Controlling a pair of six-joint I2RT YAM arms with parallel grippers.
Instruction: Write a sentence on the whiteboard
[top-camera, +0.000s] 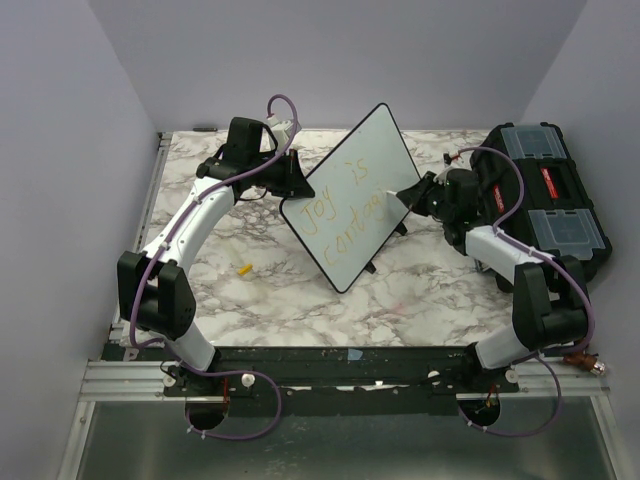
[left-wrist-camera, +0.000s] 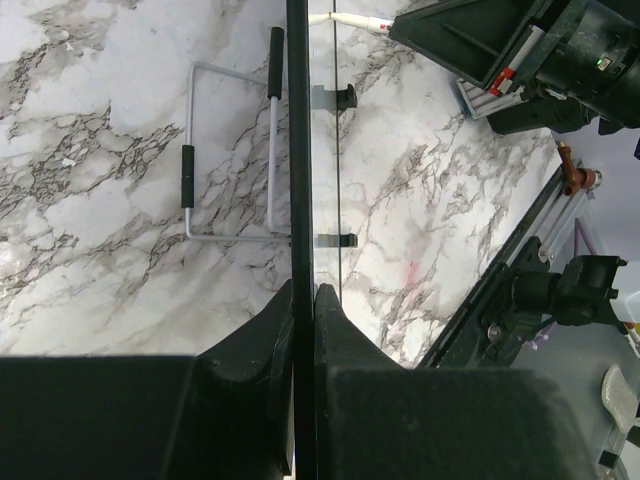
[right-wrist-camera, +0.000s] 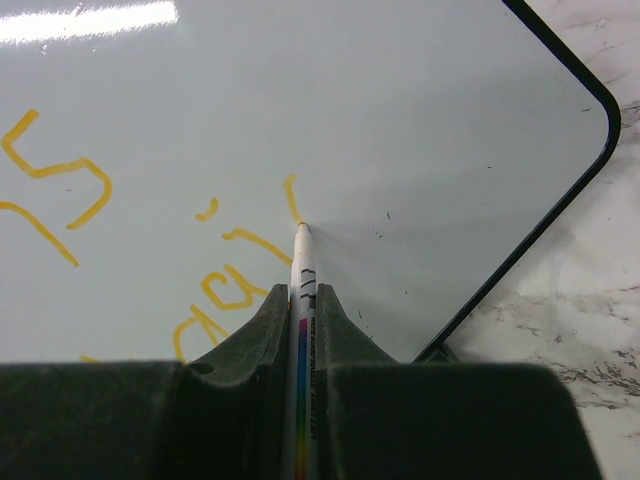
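**Last letters: go light on the tip**

Right tool (right-wrist-camera: 302, 295) is clamped on the thin white marker (right-wrist-camera: 303, 262), tip touching the large white black-rimmed whiteboard (top-camera: 375, 145), tilted mid marbled surface (top-camera: 260, 300). Left tool (left-wrist-camera: 303, 295) pinches its edge shut (nice brace). Finishing the yellow-orange handwritten sentence (top-camera: 348, 208) wants light pressure, short strokes.

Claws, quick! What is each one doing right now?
Left claw: shut on the whiteboard's edge.
Right claw: shut on a marker, tip touching the whiteboard.
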